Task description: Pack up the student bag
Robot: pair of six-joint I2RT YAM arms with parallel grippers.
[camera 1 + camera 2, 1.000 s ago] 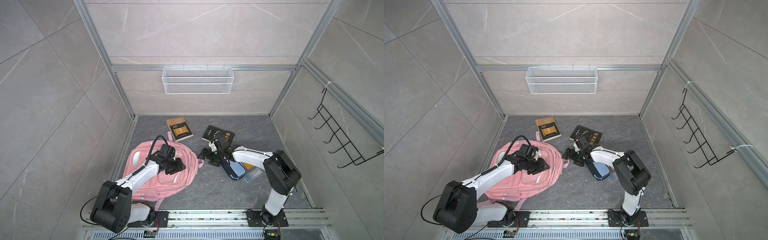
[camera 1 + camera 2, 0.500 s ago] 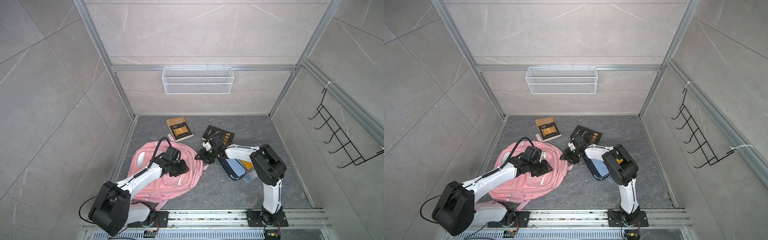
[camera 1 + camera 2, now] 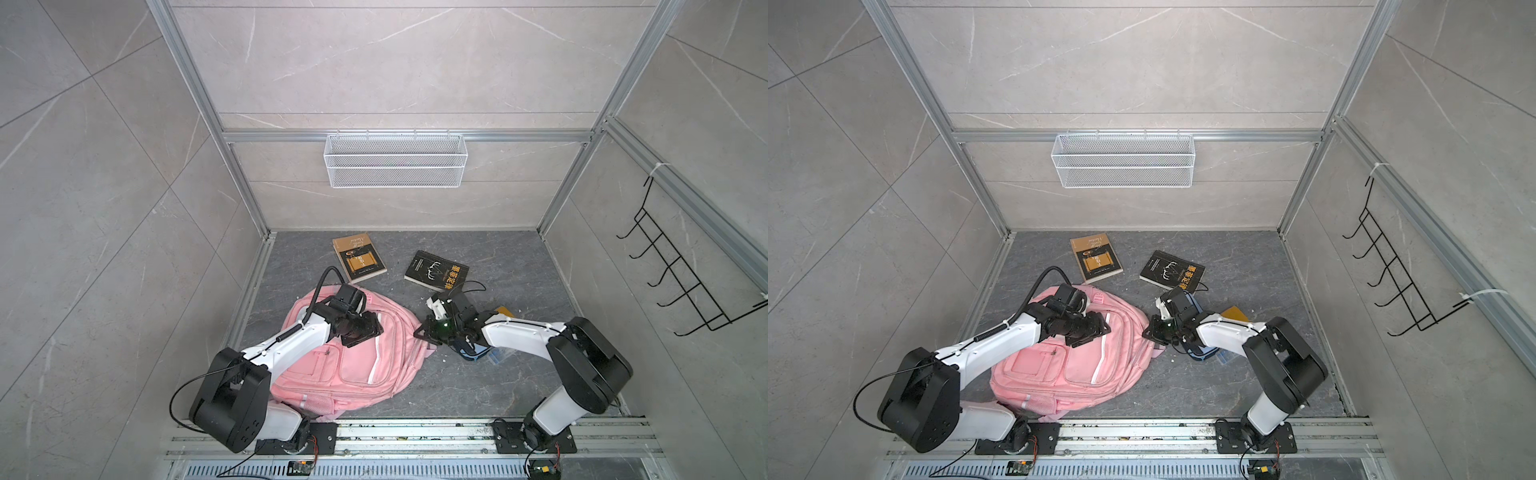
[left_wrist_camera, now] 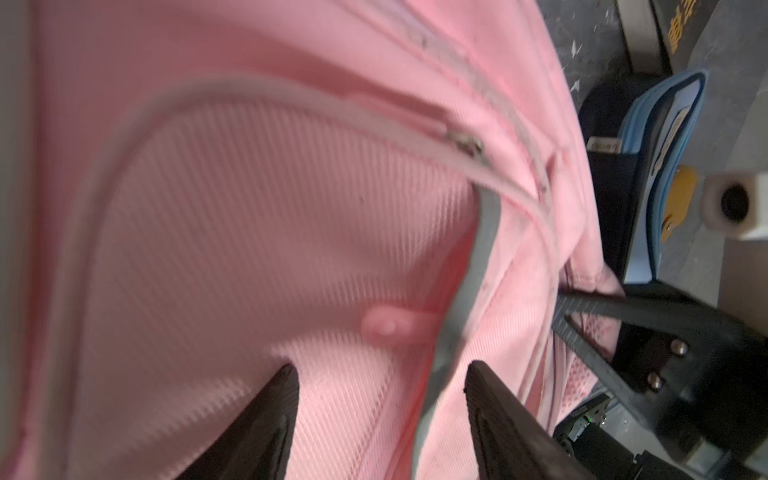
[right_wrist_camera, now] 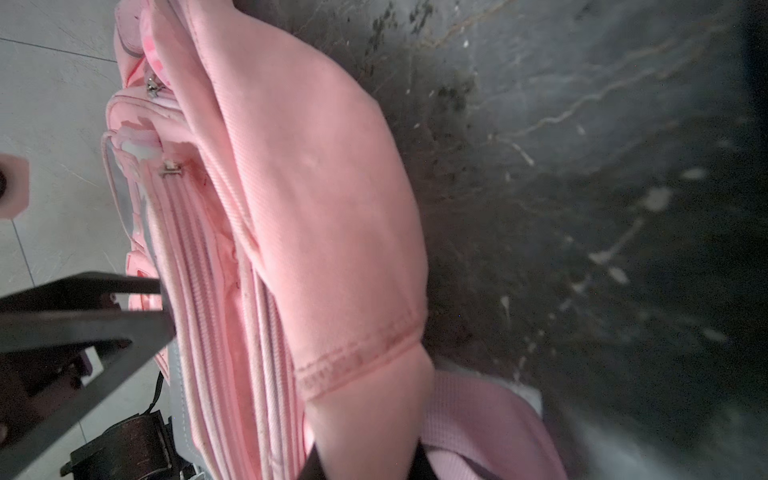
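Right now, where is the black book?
In both top views the black book lies flat on the grey floor toward the back, right of the brown book and beyond the blue pencil case.

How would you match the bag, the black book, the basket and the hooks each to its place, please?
Things:
1. bag
2. black book
3. basket
4. hooks

Places:
A. on the right wall
B. on the floor, under the left gripper
C. on the back wall
D. on the floor, right of the brown book in both top views

Pairs: 1-B; 2-D; 3-C; 4-A
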